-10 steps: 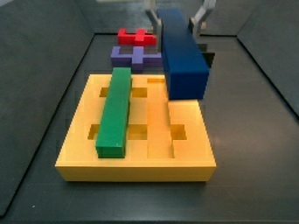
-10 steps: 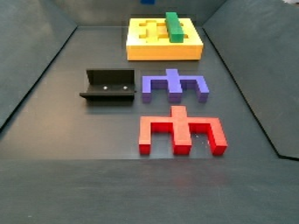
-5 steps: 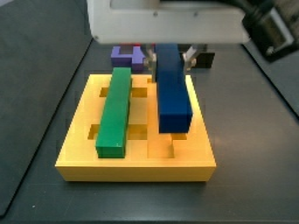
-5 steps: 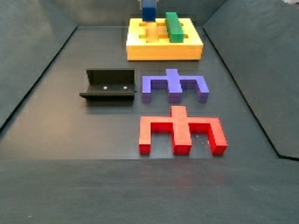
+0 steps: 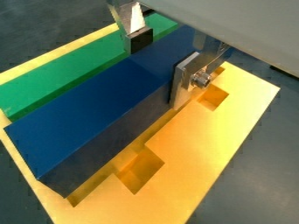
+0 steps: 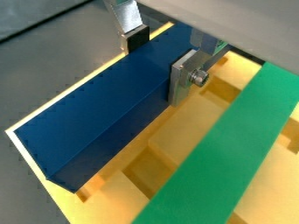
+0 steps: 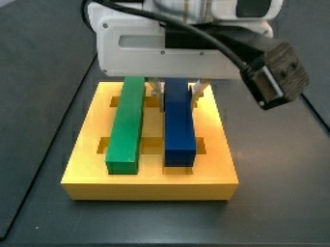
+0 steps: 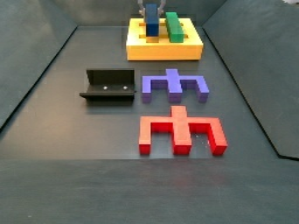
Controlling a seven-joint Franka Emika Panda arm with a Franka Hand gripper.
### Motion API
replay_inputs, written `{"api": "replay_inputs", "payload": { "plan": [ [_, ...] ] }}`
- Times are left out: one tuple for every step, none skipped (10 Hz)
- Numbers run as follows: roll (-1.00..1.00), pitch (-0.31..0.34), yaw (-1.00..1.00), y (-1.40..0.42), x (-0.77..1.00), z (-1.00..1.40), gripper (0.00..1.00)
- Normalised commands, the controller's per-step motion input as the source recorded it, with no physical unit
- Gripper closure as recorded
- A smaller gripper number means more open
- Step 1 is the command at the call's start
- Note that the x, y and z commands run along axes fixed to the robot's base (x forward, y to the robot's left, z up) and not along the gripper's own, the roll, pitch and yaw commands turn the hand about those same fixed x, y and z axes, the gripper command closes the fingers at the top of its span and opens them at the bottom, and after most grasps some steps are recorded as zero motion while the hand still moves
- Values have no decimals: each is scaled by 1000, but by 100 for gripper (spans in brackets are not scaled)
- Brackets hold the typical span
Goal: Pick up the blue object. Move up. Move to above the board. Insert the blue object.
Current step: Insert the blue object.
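Observation:
The blue object (image 7: pixel 179 130) is a long dark blue bar held lengthwise just above the yellow board (image 7: pixel 149 183), parallel to the green bar (image 7: pixel 125 125). My gripper (image 7: pixel 179 94) is shut on the blue bar's middle. In both wrist views its silver fingers press both long sides of the bar (image 5: pixel 100 114) (image 6: pixel 100 114), with the gripper (image 5: pixel 162 59) (image 6: pixel 160 59) astride it. The board (image 5: pixel 222 122) (image 6: pixel 198 114) and green bar (image 5: pixel 70 66) (image 6: pixel 233 149) lie beside it. In a side view the bar (image 8: pixel 152 26) hangs just above the board (image 8: pixel 163 51) in my gripper (image 8: pixel 152 9).
The fixture (image 8: pixel 107 86) stands on the dark floor in front of the board. A purple notched block (image 8: pixel 174 84) lies beside it and a red notched block (image 8: pixel 181 131) lies nearer the front. Dark sloping walls bound the floor.
My gripper has come down with the blue bar. The bar was high and behind the board, then over its middle, and now is held low over the board beside the green bar.

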Motion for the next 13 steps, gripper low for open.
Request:
{"api": "replay_inputs", "payload": {
  "plan": [
    [83, 0, 0, 0, 0, -320, 100],
    [56, 0, 0, 0, 23, -300, 100],
    [66, 0, 0, 0, 20, -311, 100],
    [17, -11, 0, 0, 0, -309, 100],
    [-1, -73, 0, -123, 11, -297, 100],
    [0, -64, 34, -51, 157, -377, 100],
    [0, -33, 26, -26, 240, -377, 100],
    [0, -40, 26, -23, 294, -397, 100],
    [34, 0, 49, 0, 249, -366, 100],
    [56, 0, 20, 0, 134, -274, 100],
    [31, -3, 0, 0, 0, -263, 100],
    [1, 0, 0, 0, 0, -146, 100],
    [0, 0, 0, 0, 0, 0, 100]
  ]
}}
